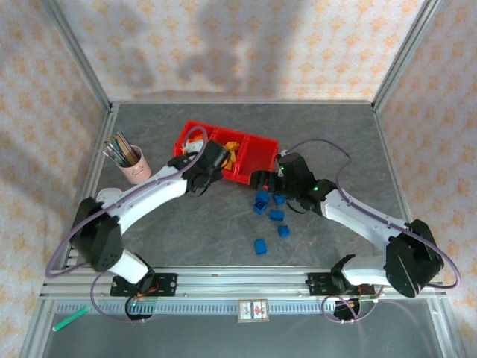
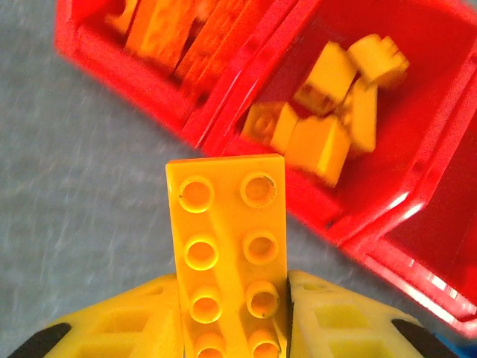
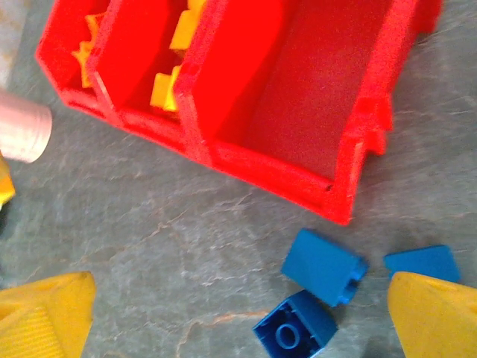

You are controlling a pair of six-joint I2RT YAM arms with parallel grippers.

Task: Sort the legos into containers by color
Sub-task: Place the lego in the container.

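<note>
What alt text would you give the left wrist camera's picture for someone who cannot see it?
A flat yellow brick with two rows of studs is pinched between two yellow jaws at the bottom edge, over a grey table. Beyond it lies a red tray of bins: one holds yellow bricks, the next orange bricks.

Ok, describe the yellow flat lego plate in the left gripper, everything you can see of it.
The yellow flat plastic lego plate is glossy and two studs wide, with four rows of round studs showing, facing the left wrist camera. The left gripper pinches its near end between two yellow fingers. The far end juts free toward the red plastic three-bin tray, near the compartment holding yellow bricks. Only the fingers touch it.
</note>
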